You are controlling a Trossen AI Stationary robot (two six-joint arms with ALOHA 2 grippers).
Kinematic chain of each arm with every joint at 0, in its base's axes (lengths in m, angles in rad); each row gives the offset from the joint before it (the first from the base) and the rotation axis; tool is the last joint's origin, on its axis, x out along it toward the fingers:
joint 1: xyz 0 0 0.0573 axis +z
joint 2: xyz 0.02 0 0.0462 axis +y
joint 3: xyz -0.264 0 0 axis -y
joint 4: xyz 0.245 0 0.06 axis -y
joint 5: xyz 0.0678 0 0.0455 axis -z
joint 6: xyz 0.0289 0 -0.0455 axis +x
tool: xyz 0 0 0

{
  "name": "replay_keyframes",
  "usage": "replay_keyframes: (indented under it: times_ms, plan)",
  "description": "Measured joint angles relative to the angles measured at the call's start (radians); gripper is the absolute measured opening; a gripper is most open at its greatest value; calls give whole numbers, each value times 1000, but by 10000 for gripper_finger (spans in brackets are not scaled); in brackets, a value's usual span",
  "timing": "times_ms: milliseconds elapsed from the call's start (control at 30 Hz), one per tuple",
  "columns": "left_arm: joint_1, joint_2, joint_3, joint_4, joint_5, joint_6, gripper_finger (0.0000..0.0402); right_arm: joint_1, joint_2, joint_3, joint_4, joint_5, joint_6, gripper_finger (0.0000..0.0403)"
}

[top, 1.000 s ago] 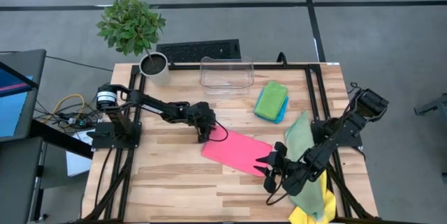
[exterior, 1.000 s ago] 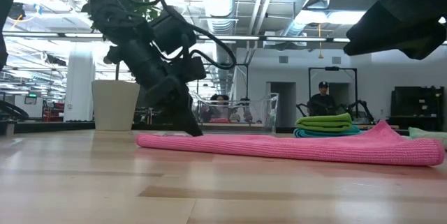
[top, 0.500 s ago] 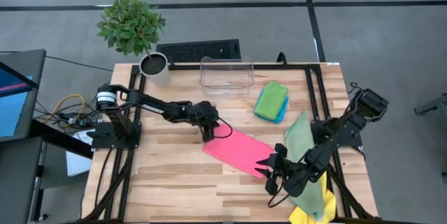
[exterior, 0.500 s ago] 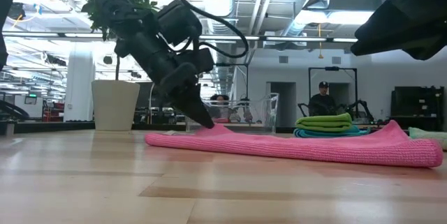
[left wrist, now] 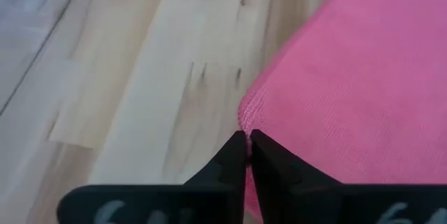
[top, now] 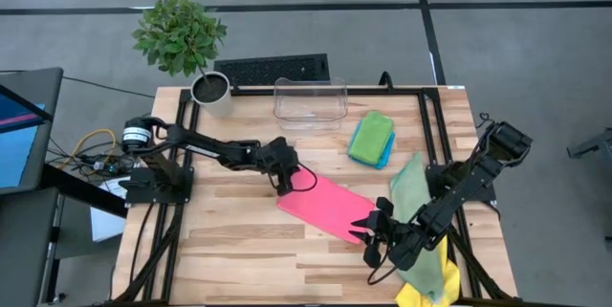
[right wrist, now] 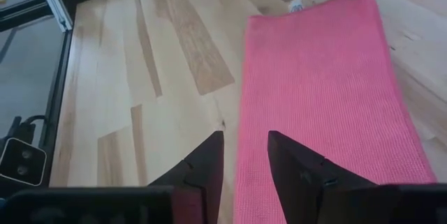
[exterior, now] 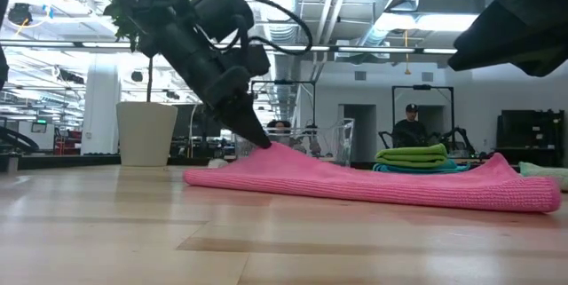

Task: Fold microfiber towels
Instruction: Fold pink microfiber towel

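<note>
1. The pink towel [top: 325,207] lies folded into a long strip near the middle of the wooden bench [top: 229,250], running slantwise from the left arm's side toward the right arm's side.
2. The left end effector [top: 285,186] is at the strip's far-left corner, clenched on the pink towel – in the left wrist view its two dark fingers [left wrist: 230,161] are pressed together with the cloth's edge pinched between them.
3. In the low view that pinched corner [exterior: 266,147] is lifted off the bench into a small peak, and the strip's right end also rises in a small peak.
4. The right end effector [top: 368,233] is at the opposite, near-right end of the strip. Its fingers [right wrist: 209,158] stand apart, one over bare wood just beside the towel's long edge and one over the cloth; I cannot tell whether they touch the towel, and nothing is held between them.
5. A bright green towel [top: 371,135], folded, rests on a blue towel [top: 385,152] near the back right of the bench, well apart from the pink one.
6. A pale sage green towel [top: 409,192] lies loose under the right arm, and a yellow towel [top: 421,296] sits at the bench's front right edge – both unfolded.
7. A clear plastic bin [top: 309,101] stands at the back edge, with a potted plant [top: 182,39] at the back left corner.
</note>
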Motion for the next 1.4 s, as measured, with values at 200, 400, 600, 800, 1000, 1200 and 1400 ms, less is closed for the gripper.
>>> replay_keyframes:
  times_ms: [200, 400, 600, 800, 1000, 1200, 1400]
  plan:
    - [-6, -2, 0, -40, 20, 30, 88, 0, 0, 0, 0, -2, 7, 136]
    - [2, -2, 0, -45, 0, 54, 151, 0, 0, 0, 0, -10, 14, 133]
    - [33, -1, -1, -9, -6, 134, 156, 0, 0, 0, 0, -11, 24, 134]
    - [70, 28, -3, -11, 69, 136, 144, 1, 0, 0, 2, -17, 26, 132]
    - [70, 92, -2, 19, 82, 136, 116, -1, 0, 0, -1, -18, 26, 132]
    - [70, 94, 18, 23, 52, 138, 97, 0, 0, 0, 0, -18, 26, 132]
    - [70, 87, 38, 21, 48, 143, 56, 1, 0, 0, 1, -18, 26, 132]
